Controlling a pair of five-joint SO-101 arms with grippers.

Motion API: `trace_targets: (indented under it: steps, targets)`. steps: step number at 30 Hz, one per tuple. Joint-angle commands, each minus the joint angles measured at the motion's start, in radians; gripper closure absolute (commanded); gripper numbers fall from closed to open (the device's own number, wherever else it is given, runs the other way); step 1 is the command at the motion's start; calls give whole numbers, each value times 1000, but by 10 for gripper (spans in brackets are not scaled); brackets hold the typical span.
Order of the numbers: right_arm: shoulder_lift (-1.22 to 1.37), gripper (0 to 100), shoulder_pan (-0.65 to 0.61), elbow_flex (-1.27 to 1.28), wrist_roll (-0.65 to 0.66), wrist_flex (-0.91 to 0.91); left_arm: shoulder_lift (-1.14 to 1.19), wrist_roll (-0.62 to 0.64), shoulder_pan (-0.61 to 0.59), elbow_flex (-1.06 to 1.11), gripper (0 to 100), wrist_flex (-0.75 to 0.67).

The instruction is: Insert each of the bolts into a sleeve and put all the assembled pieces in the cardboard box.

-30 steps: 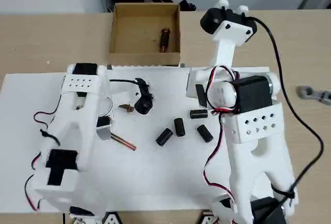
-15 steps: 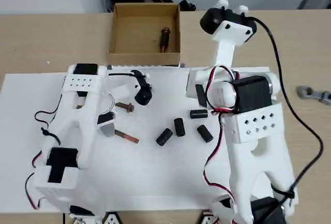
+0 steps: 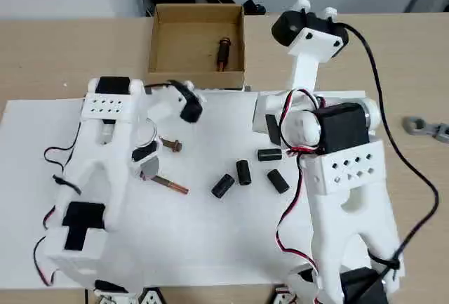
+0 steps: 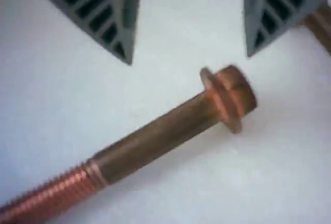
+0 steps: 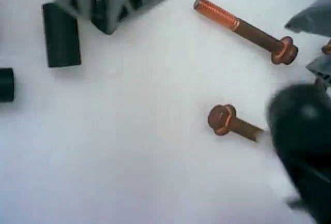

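Observation:
A long copper bolt (image 3: 169,185) lies on the white sheet, and my left gripper (image 3: 146,163) hangs open just over its head end. In the left wrist view the two grey fingertips (image 4: 125,48) stand wide apart above the bolt (image 4: 170,131), not touching it. A shorter bolt (image 3: 170,145) lies just beyond. Several black sleeves (image 3: 243,172) are scattered mid-sheet. My right gripper (image 5: 103,12) is shut with nothing in it, near a sleeve (image 5: 61,35). The cardboard box (image 3: 161,44) at the back holds one assembled piece (image 3: 224,53).
The white sheet (image 3: 210,248) covers most of the wooden table, with free room toward its front. A metal tool (image 3: 424,128) lies at the far right edge. Red and black cables hang along both arms.
My left arm has swung its wrist toward the back of the table. Its gripper has slid slightly back to the long bolt's head. The right arm has not moved.

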Motion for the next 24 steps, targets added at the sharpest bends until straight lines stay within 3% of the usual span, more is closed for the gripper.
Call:
trace_targets:
  steps: [1, 11, 13, 20, 24]
  targets:
    - [-28, 994, -7, -5, -9, -12, -124, 262, 11, -44, 875, 29]
    - [-27, 994, -7, -5, -9, -12, -143, 1422, -8, 8, 877, 5]
    - [-27, 994, -7, -5, -9, -12, -127, 1496, -2, 12, 877, 3]
    - [-27, 994, -7, -5, -9, -12, -3, 1516, 97, 56, 878, 9]
    - [-27, 994, -7, -5, -9, -12, 94, 1617, 112, 87, 878, 3]
